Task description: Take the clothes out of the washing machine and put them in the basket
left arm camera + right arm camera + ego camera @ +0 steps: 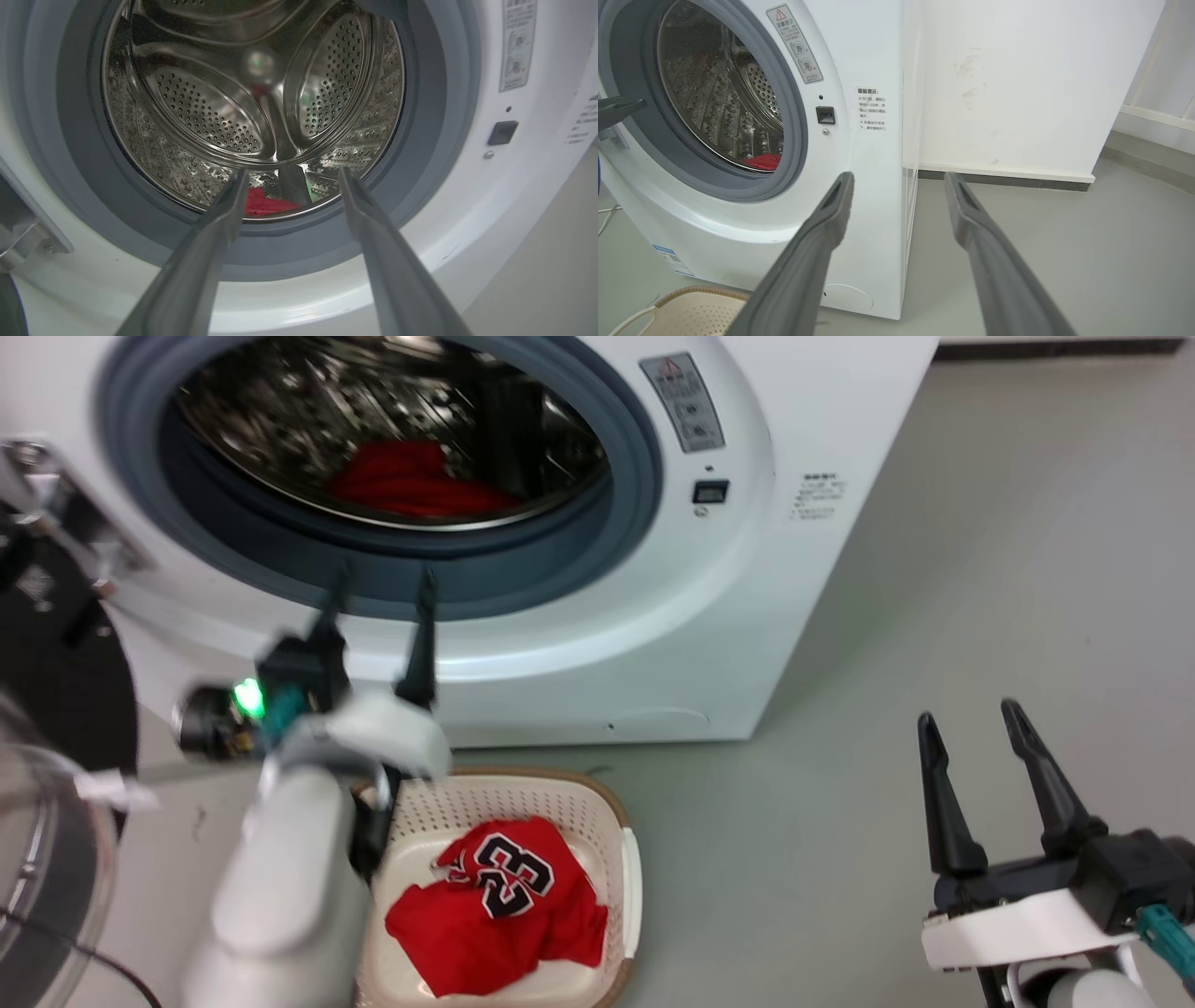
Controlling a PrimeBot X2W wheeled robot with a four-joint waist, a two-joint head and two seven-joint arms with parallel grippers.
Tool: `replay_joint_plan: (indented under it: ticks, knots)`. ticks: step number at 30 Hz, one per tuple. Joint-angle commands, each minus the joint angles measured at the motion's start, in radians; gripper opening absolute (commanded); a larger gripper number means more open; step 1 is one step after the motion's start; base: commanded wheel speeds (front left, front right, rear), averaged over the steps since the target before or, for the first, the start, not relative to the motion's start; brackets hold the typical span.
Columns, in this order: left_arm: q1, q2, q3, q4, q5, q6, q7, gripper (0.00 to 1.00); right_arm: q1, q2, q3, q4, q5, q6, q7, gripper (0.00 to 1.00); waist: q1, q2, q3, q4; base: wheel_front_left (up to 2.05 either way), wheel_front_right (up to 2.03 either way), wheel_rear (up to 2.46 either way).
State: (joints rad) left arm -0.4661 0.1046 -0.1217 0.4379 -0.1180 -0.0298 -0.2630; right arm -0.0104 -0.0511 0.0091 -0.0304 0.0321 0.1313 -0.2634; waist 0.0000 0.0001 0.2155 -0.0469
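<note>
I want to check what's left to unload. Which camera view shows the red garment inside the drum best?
The head view: the red garment shows as a broad heap on the floor of the drum. The left wrist view gives a small patch of it at the drum's lower edge; the right wrist view, a sliver.

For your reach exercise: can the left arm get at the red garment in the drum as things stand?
Probably yes: the left gripper, open, points into the open washing machine; nothing blocks the red garment.
</note>
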Motion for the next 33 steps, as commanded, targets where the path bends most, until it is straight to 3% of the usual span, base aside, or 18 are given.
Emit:
replay_joint_plan:
  ticks: [1,8,20,23,28,33]
  knots:
    - [-0.093,0.028,0.008,0.068,0.01,-0.009,-0.003,1.0,-0.032,0.001,0.006,-0.006,0.009,-0.001,-0.002,1.0,0.0,-0.0001,0.058,-0.046,0.0,0.0,0.0]
    - [-0.424,0.125,-0.007,0.319,0.033,-0.053,0.087,1.0,-0.095,0.002,0.016,-0.015,0.031,-0.001,-0.002,1.0,0.0,-0.0001,0.176,-0.124,0.0,0.0,0.0]
    - [-0.844,0.262,-0.053,0.623,-0.014,-0.099,0.451,1.0,-0.171,0.002,0.03,-0.029,0.094,-0.001,-0.002,1.0,0.0,-0.0001,0.36,-0.235,0.0,0.0,0.0]
    - [-0.898,0.272,-0.071,0.65,-0.049,-0.098,0.538,1.0,-0.179,0.002,0.036,-0.033,0.103,-0.001,-0.002,1.0,0.0,-0.0001,0.384,-0.25,0.0,0.0,0.0]
    - [-1.003,0.342,-0.153,0.663,-0.117,-0.099,0.734,1.0,-0.193,0.002,0.041,-0.042,0.13,-0.001,-0.002,1.0,0.0,-0.0001,0.443,-0.281,0.0,0.0,0.0]
    - [-1.064,0.41,-0.241,0.637,-0.156,-0.099,0.858,1.0,-0.204,0.002,0.042,-0.047,0.151,-0.001,-0.002,1.0,0.0,-0.0001,0.498,-0.301,0.0,0.0,0.0]
